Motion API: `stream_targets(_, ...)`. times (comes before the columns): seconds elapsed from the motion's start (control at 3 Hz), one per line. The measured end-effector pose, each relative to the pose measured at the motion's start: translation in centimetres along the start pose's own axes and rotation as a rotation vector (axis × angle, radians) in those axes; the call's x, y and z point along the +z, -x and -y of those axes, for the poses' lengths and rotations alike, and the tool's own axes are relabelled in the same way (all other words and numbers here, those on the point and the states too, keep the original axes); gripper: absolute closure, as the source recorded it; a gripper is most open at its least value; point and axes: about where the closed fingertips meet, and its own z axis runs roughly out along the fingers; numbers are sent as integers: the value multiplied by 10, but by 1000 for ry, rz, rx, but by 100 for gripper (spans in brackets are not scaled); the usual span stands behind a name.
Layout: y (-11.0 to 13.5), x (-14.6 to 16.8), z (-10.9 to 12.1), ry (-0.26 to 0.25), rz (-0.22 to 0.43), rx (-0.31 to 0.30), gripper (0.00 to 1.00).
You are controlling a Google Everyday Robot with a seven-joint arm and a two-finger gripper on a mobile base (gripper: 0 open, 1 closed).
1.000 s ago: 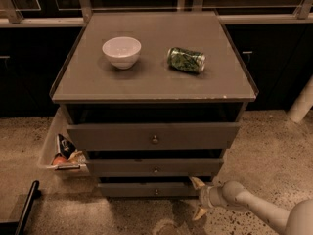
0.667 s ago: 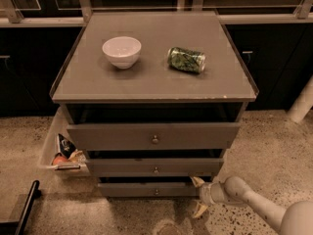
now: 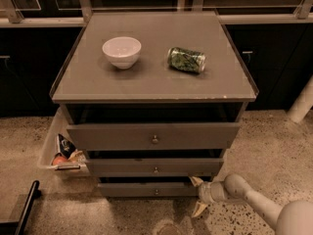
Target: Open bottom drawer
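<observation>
The bottom drawer (image 3: 146,189) is the narrowest, lowest front of the grey-brown cabinet, with a tiny round knob (image 3: 156,192) at its centre. It stands a little way out, with a dark gap above it. My gripper (image 3: 197,195) is at the drawer front's right end, low near the floor. It is open: one pale finger (image 3: 195,181) lies above the drawer's right corner and the other (image 3: 199,209) points down toward the floor. The arm (image 3: 254,202) comes in from the lower right.
The middle drawer (image 3: 154,166) and top drawer (image 3: 153,136) also stand slightly out. On the cabinet top are a white bowl (image 3: 122,51) and a green can (image 3: 186,59) lying on its side. A bin with snacks (image 3: 62,153) sits at the left. A black bar (image 3: 25,207) lies on the floor.
</observation>
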Motion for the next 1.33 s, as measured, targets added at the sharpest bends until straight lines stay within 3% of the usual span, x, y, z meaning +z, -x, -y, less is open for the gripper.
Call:
stream_targets(0.33, -18, 28, 4, 9, 1, 47, 0)
stream_targets(0.67, -26, 36, 5, 13, -8, 57, 0)
stream_targets(1.33, -38, 44, 9, 9, -99, 58, 0)
